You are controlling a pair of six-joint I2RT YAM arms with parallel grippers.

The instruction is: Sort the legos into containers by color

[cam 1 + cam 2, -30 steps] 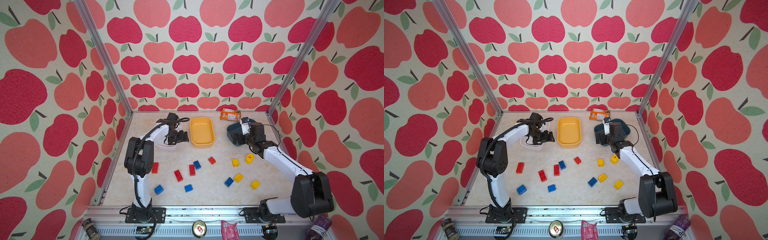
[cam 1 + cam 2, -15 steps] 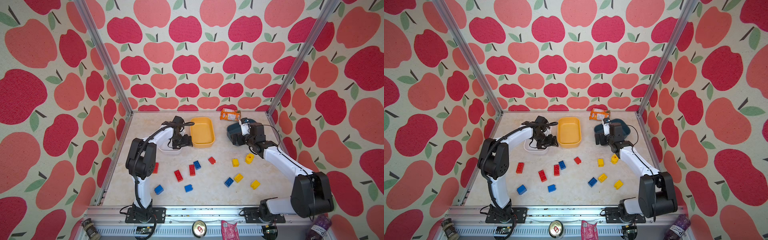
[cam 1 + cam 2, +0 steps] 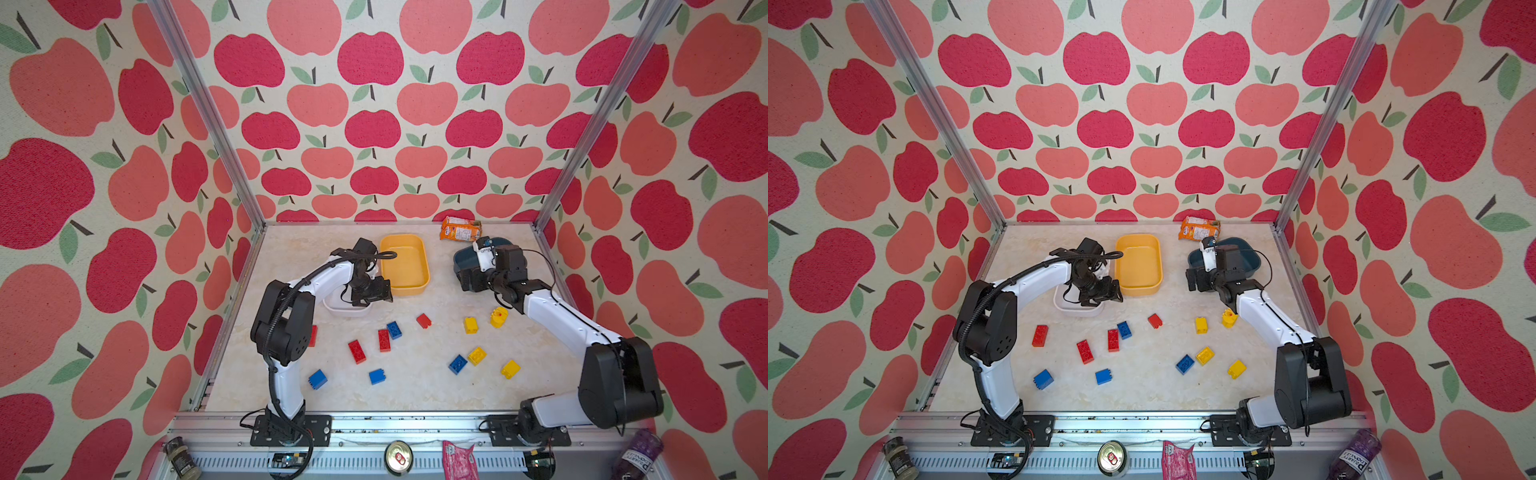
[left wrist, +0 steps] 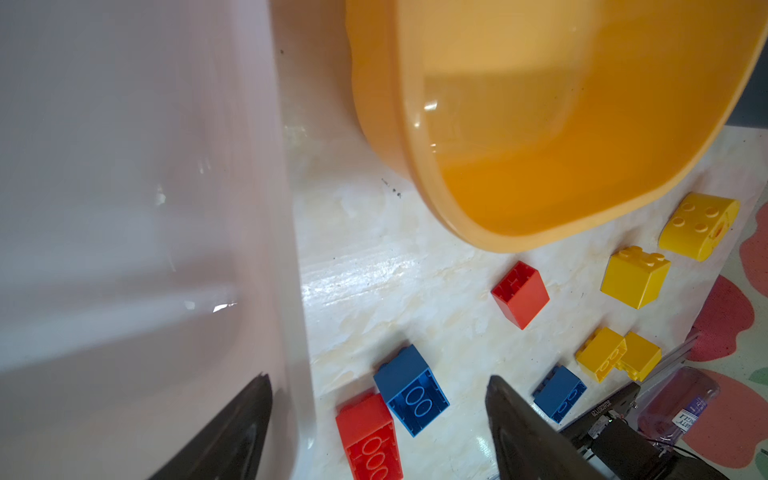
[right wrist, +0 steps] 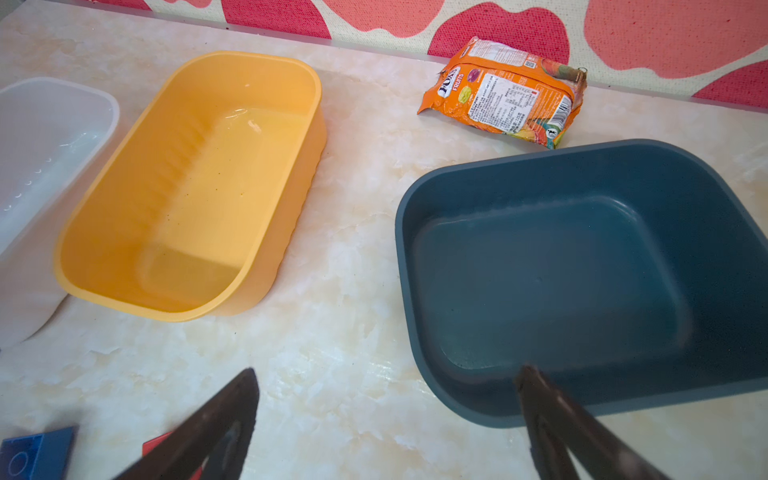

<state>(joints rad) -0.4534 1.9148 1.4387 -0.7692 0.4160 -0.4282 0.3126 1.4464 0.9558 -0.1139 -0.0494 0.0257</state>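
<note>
The left gripper [image 4: 378, 377] has its fingers [image 4: 511, 415] spread wide and pinches nothing. One finger hangs over the inside of the white tub [image 4: 145, 208] and the other over the bare table [image 4: 395, 270], so the tub's right wall runs between them. I cannot tell whether either pad touches that wall. In both top views this gripper sits at the white tub's near right corner, just left of the near end of the yellow tub [image 3: 405, 291]. A narrow strip of table separates the two tubs.

The right gripper [image 5: 387, 369] is likewise spread wide and holds nothing. One of its fingers is over the table and the other over the near left corner of the blue-grey tub [image 5: 561, 270]. That tub stands at the far right of the table. The orange snack packet [image 5: 503, 95] lies just beyond it by the far wall, not touching it.

The legos all lie on the table, nearer than the three tubs. Four are red: one [image 3: 313, 336] is half hidden behind the left arm, two [image 3: 357, 351] [image 3: 384, 340] lie left of centre, and one [image 3: 424, 321] lies below the yellow tub. A blue brick [image 3: 394, 330] touches the second red one. Two more blue bricks [image 3: 318, 379] [image 3: 377, 376] sit near the front left, and a fourth [image 3: 458, 364] is just beside a yellow brick [image 3: 477, 355]. Further right are a yellow brick [image 3: 470, 325], the rounded yellow piece [image 3: 498, 318] close to the right arm, and another yellow brick [image 3: 510, 369].
</note>
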